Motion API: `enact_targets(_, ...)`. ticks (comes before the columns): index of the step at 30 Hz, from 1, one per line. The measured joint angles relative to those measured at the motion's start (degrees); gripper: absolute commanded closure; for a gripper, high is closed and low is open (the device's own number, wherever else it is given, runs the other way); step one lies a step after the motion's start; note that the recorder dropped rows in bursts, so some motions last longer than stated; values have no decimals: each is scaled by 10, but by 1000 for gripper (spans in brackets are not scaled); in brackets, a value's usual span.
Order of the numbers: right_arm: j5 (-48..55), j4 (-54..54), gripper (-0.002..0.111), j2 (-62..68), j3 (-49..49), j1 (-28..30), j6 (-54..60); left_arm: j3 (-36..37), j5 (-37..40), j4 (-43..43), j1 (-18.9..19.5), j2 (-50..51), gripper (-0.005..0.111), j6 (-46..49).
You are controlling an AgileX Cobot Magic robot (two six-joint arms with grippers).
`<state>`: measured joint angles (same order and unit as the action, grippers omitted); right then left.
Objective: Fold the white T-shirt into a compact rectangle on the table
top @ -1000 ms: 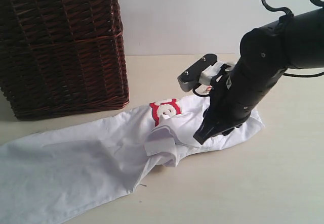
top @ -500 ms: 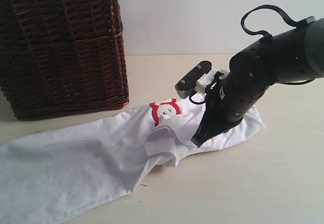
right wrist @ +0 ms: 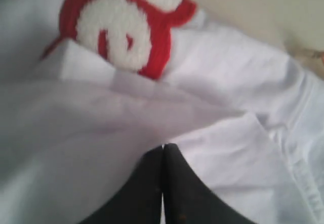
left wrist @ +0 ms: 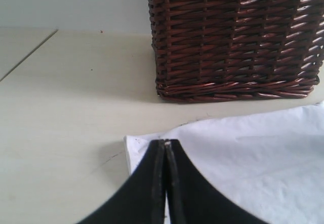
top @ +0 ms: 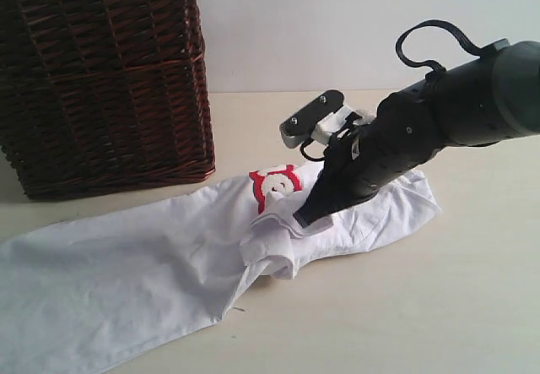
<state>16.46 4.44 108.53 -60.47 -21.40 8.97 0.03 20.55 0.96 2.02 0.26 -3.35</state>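
The white T-shirt (top: 126,273) lies rumpled on the table (top: 422,306), running from the near left to the middle right, with a folded flap near its centre. Part of its red-and-white face print shows beside that flap. My right gripper (top: 301,219) is down on the flap, shut on a fold of the shirt; the right wrist view has its tips (right wrist: 163,146) at a cloth edge below the print (right wrist: 121,32). My left gripper (left wrist: 166,142) is shut just over a corner of the shirt (left wrist: 253,153). I cannot tell whether it pinches cloth. It is outside the exterior view.
A tall dark brown wicker basket (top: 101,78) stands at the back left, close to the shirt's far edge; it also fills the far side of the left wrist view (left wrist: 233,37). A white wall rises behind the table.
The right gripper has shut and moved left along the shirt, from the sleeve area to the central flap, with the arm leaning lower. The rest of the shirt lies as before.
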Motion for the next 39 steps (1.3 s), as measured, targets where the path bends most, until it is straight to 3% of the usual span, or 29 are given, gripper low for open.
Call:
enact_targets(11,-171,-13,108,25,-2,0,-97,0,0,0,0,0,107,0)
enact_targets(17,-169,-40,108,25,-28,1,-118,0,0,0,0,0,107,0)
enact_targets(22,-104,-86,108,25,-68,13,-137,0,0,0,0,0,107,0)
enact_targets(29,111,-52,86,11,-112,28,-134,0,0,0,0,0,107,0)
enact_targets(32,182,-44,83,9,-111,29,-100,0,0,0,0,0,107,0)
enact_targets(34,203,-35,80,9,-100,29,-83,0,0,0,0,0,107,0)
enact_targets(39,220,80,55,9,-79,29,-128,0,0,0,0,0,107,0)
